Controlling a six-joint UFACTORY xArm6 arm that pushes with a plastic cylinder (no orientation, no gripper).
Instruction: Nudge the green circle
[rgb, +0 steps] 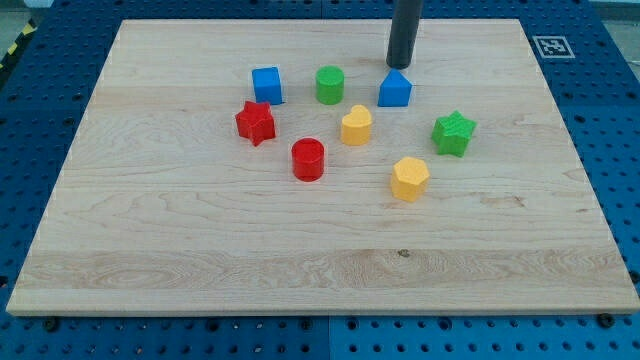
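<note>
Wooden board: my tip touches blue block, beside green circle.

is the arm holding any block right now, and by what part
Nothing is held. The arm ends in a plain dark rod; my tip rests just above the blue pointed block, to the view's right of the green circle block, not touching the circle.

A pale wooden board with visible grain fills most of the view, lying on a blue perforated surface dotted with regular rows of small holes. A black-and-white square marker sits at the board's top right corner (just off the wood), and a yellow-and-black striped strip crosses the view's top left; the light is even
</note>
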